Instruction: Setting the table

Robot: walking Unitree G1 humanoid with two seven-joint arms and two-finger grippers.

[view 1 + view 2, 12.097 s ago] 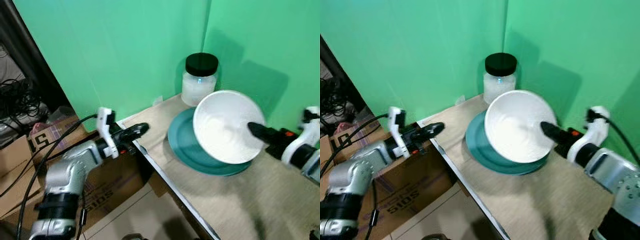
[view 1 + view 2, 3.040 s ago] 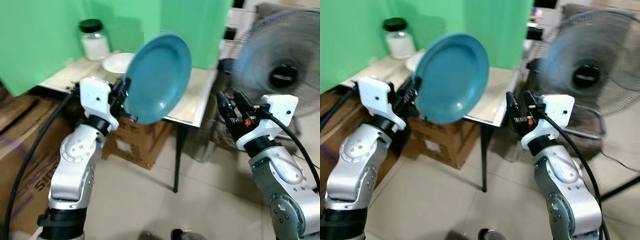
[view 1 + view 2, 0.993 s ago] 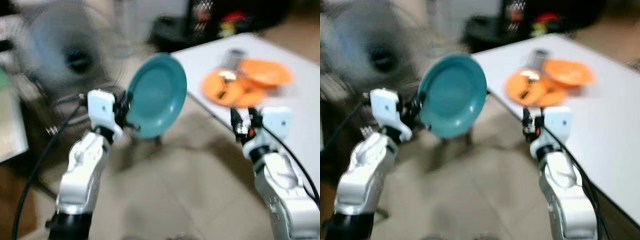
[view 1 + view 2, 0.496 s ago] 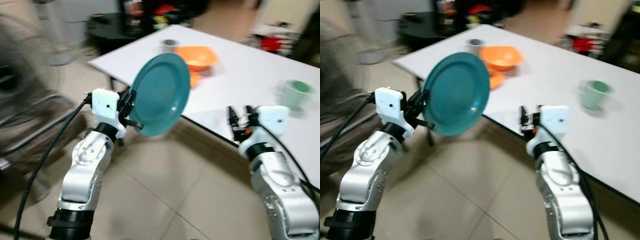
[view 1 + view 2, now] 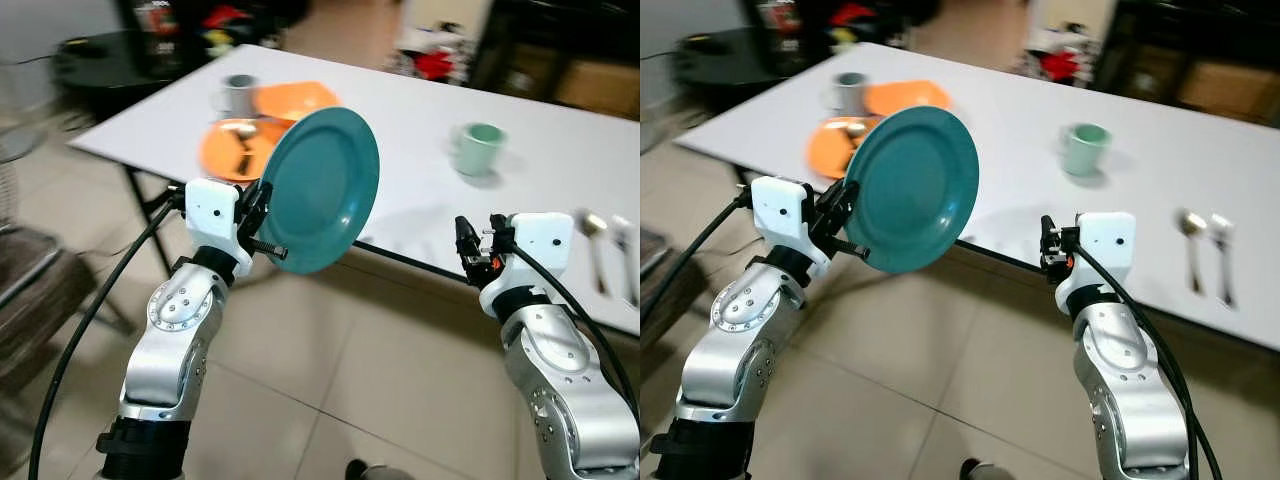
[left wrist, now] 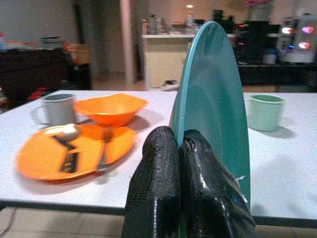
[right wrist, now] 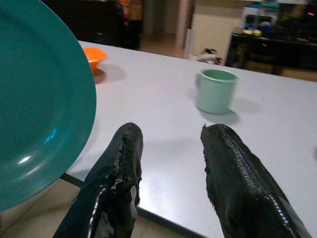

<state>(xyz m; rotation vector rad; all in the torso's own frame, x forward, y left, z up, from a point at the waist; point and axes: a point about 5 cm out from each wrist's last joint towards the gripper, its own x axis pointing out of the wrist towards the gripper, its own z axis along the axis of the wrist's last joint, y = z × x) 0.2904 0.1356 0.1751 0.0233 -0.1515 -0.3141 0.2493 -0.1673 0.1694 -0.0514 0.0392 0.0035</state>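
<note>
My left gripper (image 5: 262,212) is shut on the rim of a teal plate (image 5: 322,188), holding it upright on edge at chest height, short of the white table (image 5: 400,120). In the left wrist view the fingers (image 6: 163,163) pinch the plate's edge (image 6: 215,99). My right gripper (image 5: 478,246) is open and holds nothing, level with the table's near edge; in the right wrist view its fingers (image 7: 124,163) stand well apart. A green mug (image 5: 477,148) stands mid-table.
On the table's left stand an orange plate (image 5: 226,148) with cutlery on it, an orange bowl (image 5: 292,98) and a grey mug (image 5: 238,93). A spoon and a fork (image 5: 1192,228) lie at the right. Tiled floor (image 5: 330,380) lies between me and the table.
The view has swung from the fan round to the white table, which now spans the picture. The left gripper still holds the teal plate; the right gripper stays open.
</note>
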